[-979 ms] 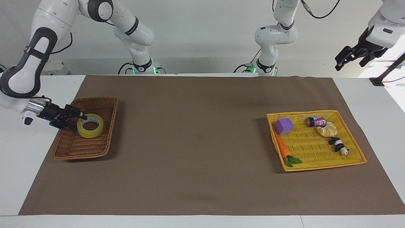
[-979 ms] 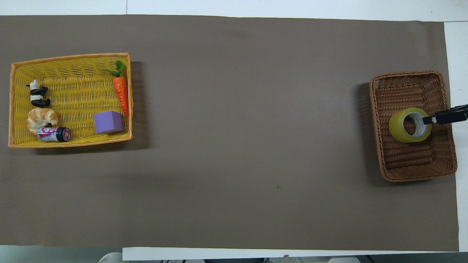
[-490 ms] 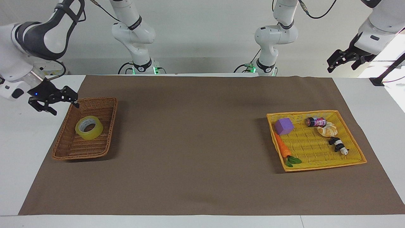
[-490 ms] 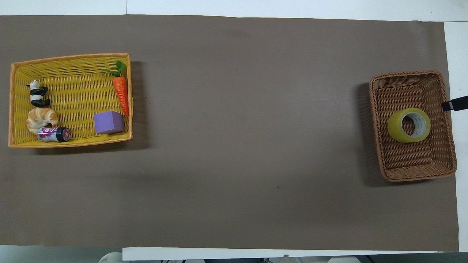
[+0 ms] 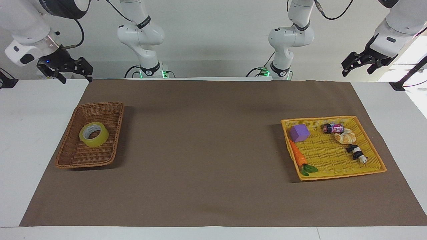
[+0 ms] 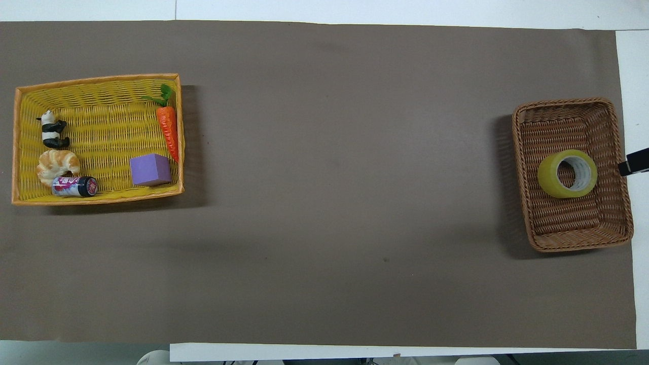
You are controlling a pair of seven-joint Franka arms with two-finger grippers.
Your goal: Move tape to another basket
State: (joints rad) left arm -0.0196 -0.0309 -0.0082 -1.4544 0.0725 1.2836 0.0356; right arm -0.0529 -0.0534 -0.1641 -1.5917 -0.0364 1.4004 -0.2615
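The tape (image 5: 94, 134) lies flat on the floor of the brown wicker basket (image 5: 117, 113), at the right arm's end of the table. It also shows in the overhead view (image 6: 567, 173), inside the basket (image 6: 563, 103). My right gripper (image 5: 76, 80) is open and empty, raised high over the white table top beside the mat's corner and well clear of the basket. Only a black tip of it (image 6: 634, 167) shows at the edge of the overhead view. My left gripper (image 5: 356, 71) is open and empty, and waits raised off the left arm's end of the table.
The flat yellow tray (image 5: 333, 175) sits at the left arm's end. It holds a purple cube (image 5: 299, 132), a carrot (image 5: 298, 155), a small can (image 5: 333, 128), a croissant (image 5: 345, 136) and a panda figure (image 5: 356, 153). Brown mat (image 5: 206, 140) lies between the two baskets.
My right gripper let go of the tape, which settled flat in the brown basket. The gripper then rose and drew back toward the robots. My left gripper shifted slightly.
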